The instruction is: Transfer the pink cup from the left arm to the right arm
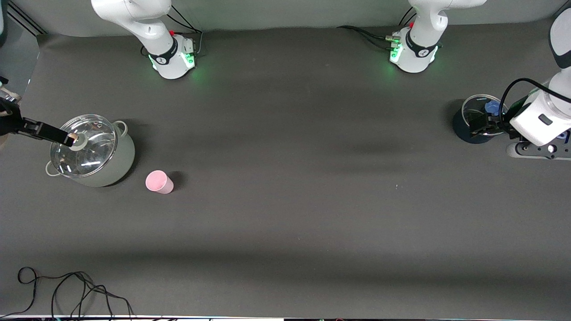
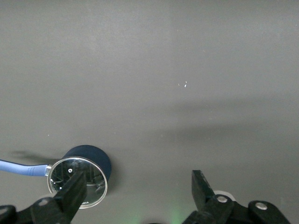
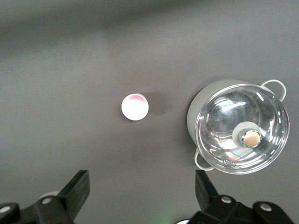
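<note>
The right pincer (image 1: 67, 138) hangs over the glass lid (image 1: 84, 145) of a pale green pot (image 1: 122, 156) at the right arm's end of the table (image 1: 290, 200), fingers spread wide and empty. The left pincer (image 1: 484, 125), likewise wide open with nothing in it, is over a dark blue pot (image 1: 464, 129) at the left arm's end. The pink cup (image 1: 158, 182) stands upright on the table just beside the green pot, slightly nearer the front camera, apart from both pincers.
</note>
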Motion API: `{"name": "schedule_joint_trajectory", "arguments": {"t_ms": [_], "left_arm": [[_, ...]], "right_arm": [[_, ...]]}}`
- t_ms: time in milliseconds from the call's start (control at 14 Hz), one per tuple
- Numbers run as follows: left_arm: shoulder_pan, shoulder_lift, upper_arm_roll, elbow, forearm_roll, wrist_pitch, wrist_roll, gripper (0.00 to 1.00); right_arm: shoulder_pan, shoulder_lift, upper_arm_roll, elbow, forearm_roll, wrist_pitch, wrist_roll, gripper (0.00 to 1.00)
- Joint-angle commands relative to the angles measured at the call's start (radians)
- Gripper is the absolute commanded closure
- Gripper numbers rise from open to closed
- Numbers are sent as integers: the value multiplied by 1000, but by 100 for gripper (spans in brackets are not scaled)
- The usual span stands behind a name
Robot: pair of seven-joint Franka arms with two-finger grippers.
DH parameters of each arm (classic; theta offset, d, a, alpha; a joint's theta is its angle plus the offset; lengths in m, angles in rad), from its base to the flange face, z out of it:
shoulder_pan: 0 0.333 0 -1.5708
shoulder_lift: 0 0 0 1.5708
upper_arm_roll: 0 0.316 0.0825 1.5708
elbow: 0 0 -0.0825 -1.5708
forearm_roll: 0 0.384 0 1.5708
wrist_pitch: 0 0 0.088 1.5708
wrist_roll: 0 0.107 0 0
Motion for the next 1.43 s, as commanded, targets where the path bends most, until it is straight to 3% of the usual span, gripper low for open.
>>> {"name": "schedule_joint_trajectory", "arguments": {"t_ms": [0, 214, 500, 1071, 1357], "left_arm": [[1, 3, -1, 3, 2, 6, 3, 0], [0, 1, -1, 8, 0, 6, 3, 0], [0, 1, -1, 8, 0, 2, 3, 0], [-2, 3, -1, 8, 0, -1, -8, 0], [-2, 6, -1, 5, 1, -8, -15, 0]], "right_arm": [[-38, -95, 42, -128, 12, 44, -46, 0], [-29, -174, 37, -263, 4, 145, -132, 0], [2, -221, 33, -337, -48, 199, -132, 0], [20, -109, 33, -228, -39, 250, -130, 0], [23, -101, 39, -211, -39, 242, -121, 0]]}}
